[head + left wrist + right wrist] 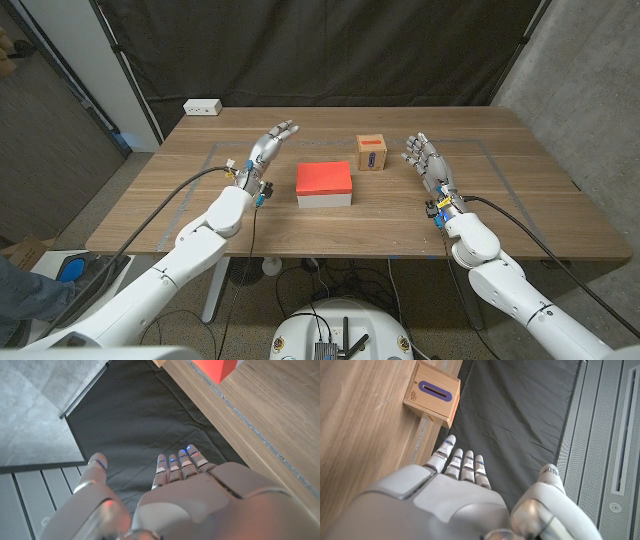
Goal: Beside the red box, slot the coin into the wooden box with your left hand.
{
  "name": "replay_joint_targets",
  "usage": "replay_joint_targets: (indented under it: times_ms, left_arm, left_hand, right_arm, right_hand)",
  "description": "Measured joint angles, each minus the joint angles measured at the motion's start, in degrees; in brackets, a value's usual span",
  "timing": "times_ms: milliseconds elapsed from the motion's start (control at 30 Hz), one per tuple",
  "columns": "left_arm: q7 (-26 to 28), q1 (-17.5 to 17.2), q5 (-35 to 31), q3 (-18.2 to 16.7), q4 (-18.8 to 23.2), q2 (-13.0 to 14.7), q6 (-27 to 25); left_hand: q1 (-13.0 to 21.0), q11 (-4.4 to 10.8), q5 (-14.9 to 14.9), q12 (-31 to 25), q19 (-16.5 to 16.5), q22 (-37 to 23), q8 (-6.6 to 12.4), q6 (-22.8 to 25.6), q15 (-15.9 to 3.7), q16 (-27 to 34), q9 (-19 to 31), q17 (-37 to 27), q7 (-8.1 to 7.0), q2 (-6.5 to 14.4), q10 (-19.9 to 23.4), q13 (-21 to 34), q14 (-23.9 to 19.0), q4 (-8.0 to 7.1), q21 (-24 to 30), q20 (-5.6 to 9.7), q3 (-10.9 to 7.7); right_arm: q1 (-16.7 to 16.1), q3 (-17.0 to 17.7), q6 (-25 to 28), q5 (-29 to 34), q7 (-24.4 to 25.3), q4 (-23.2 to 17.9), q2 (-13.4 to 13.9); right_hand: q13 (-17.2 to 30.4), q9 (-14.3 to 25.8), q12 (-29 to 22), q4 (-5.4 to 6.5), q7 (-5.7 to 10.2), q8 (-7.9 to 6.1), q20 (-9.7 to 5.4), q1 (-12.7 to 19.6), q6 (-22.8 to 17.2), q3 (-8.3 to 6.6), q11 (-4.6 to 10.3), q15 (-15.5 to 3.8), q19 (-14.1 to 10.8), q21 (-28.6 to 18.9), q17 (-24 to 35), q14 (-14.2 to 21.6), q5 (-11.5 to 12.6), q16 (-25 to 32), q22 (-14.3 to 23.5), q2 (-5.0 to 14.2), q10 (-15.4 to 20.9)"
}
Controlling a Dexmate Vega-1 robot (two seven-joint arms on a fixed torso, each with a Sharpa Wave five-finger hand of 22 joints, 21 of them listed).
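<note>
The red box (324, 178), red on top with white sides, lies at the table's middle. Just behind it and to its right stands the small wooden box (372, 153), with a purple-rimmed slot on its front. My left hand (268, 148) hovers left of the red box with fingers stretched apart and nothing in it. My right hand (425, 160) stands right of the wooden box, fingers spread and empty. The left wrist view shows my left hand (200, 495) and a corner of the red box (217, 367). In the right wrist view, the wooden box (432, 395) lies beyond my right hand (465, 495).
A white power strip (202, 105) sits at the table's back left corner. A black curtain (330, 50) hangs behind the wooden table (300, 225). Faint tape lines mark a rectangle on the tabletop.
</note>
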State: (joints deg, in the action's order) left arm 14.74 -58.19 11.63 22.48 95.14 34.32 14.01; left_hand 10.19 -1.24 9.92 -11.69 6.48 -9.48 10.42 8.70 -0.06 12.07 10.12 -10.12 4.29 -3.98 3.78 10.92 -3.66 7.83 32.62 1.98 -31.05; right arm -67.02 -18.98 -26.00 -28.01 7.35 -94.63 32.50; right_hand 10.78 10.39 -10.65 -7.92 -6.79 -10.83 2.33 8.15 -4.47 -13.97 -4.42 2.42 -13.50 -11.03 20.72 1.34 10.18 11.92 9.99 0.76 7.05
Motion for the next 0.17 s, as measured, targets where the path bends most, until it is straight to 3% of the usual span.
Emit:
replay_joint_targets:
  times_ms: [167]
  left_arm:
    - [-0.4, -0.7, 2.6, -0.4, -1.8, -1.1, 2.4]
  left_hand:
    - [0.0, 0.00, 0.0, 0.0, 0.1, 0.0, 0.00, 0.0, -0.03, 0.0, 0.0, 0.0, 0.00, 0.0, 0.0, 0.0, 0.0, 0.00, -0.2, 0.07, 0.00]
  right_arm:
    - [0.3, -0.1, -0.4, -0.4, -0.4, 0.7, -0.1]
  right_hand:
    - [-0.1, 0.0, -0.2, 0.00, 0.00, 0.00, 0.00, 0.0, 0.0, 0.00, 0.00, 0.00, 0.0, 0.0, 0.0, 0.0, 0.0, 0.0, 0.0, 0.00, 0.0]
